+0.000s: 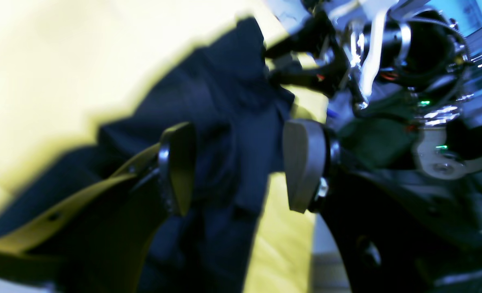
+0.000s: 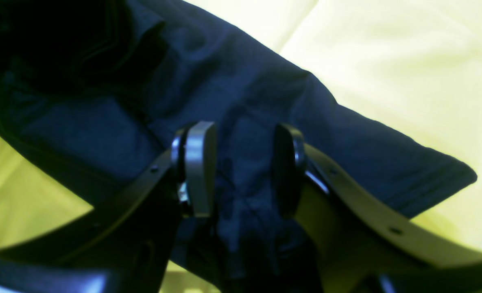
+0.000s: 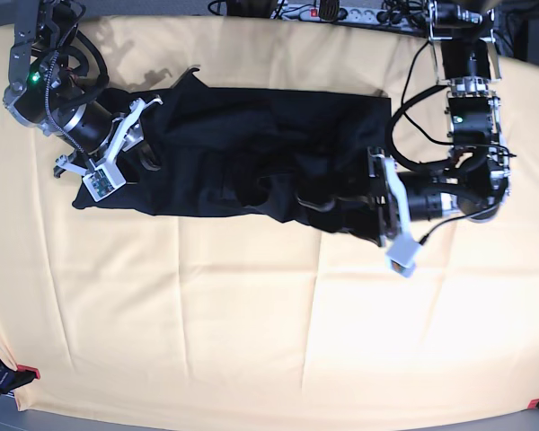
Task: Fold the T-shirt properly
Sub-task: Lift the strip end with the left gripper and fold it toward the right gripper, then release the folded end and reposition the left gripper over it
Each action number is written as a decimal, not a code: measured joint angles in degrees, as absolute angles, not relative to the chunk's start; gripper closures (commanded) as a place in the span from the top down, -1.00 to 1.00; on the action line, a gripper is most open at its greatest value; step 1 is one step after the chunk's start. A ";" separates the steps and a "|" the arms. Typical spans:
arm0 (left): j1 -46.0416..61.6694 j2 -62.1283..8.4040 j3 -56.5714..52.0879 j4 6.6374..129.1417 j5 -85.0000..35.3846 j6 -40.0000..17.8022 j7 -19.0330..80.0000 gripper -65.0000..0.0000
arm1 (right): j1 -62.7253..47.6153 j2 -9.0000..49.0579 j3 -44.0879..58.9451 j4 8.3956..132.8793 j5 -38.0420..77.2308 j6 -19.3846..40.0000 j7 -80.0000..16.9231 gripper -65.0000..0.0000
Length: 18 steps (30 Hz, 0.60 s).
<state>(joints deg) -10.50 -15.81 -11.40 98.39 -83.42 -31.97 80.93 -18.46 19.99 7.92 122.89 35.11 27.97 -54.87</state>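
The black T-shirt (image 3: 251, 153) lies as a long rumpled band across the far half of the table. My left gripper (image 3: 375, 199) is at its right end. In the left wrist view that gripper (image 1: 241, 167) stands open, pads wide apart, with the T-shirt (image 1: 224, 101) below the gap and not pinched. My right gripper (image 3: 142, 135) is at the T-shirt's left end. In the right wrist view that gripper (image 2: 243, 167) has its pads apart, astride a wrinkled stretch of the T-shirt (image 2: 232, 81), with a sleeve reaching out to the right.
A pale yellow cloth (image 3: 251, 314) covers the whole table and is clamped at the near corners (image 3: 27, 371). Cables and a power strip (image 3: 341, 11) run along the far edge. The left arm's cables (image 3: 409, 117) loop over the table beside the T-shirt.
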 measured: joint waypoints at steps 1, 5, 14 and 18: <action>-11.27 -16.38 -14.72 100.09 -83.70 -32.75 80.84 0.11 | -18.44 20.01 7.92 122.89 35.11 27.97 -54.87 -0.20; -12.40 -20.49 -26.94 103.53 -83.81 -34.94 80.71 0.11 | -18.44 19.99 7.92 122.87 35.11 28.05 -54.87 -0.20; -2.39 -25.71 -31.27 103.24 -78.67 -34.98 80.86 0.10 | -18.44 19.99 7.92 122.87 35.57 28.08 -54.78 -0.20; 0.97 -25.26 -30.41 103.02 -69.95 -33.63 76.66 -0.91 | -18.44 20.01 7.92 122.87 35.53 28.05 -54.61 -0.20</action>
